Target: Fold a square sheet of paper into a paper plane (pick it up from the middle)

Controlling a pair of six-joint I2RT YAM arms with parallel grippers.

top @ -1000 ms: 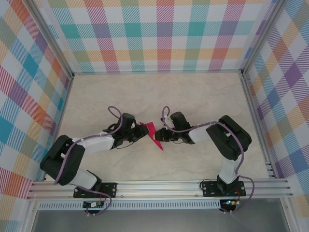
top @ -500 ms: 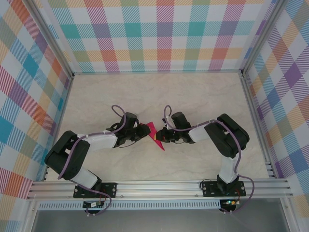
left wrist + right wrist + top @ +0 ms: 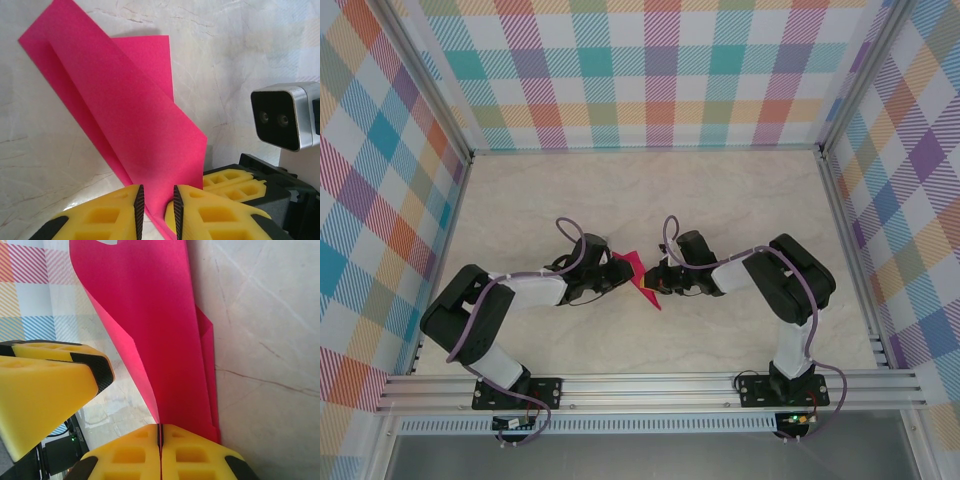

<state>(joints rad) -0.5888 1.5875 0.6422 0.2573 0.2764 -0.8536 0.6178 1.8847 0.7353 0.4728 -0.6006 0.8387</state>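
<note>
Paper plane (image 3: 642,280), half folded, sits about mid-frame in the top view, on the bench (image 3: 740,200) between the two arms. It's a narrow magenta strip with layered flaps.

Right gripper (image 3: 657,284) is clamped fully closed on it. In the right wrist view its yellow fingers (image 3: 125,455) meet with no gap, and the paper (image 3: 160,330) comes straight out of the seam.

Left gripper (image 3: 620,272) is only open a crack. In the left wrist view a raised flap (image 3: 145,130) runs down into the slim gap between the pads (image 3: 139,200). Can't tell if the pads actually pinch it yet.

The grippers are nearly nose to nose, and each wrist view catches the other one's yellow fingers (image 3: 230,182) just beside the paper.

Room-wise, there's a broad stretch of bench on every side, with the plaid walls (image 3: 660,70) and the rail (image 3: 650,385) at the bottom well away.

The long axis runs diagonally in the top view, wider end upper left, narrow tip pointing lower right.
</note>
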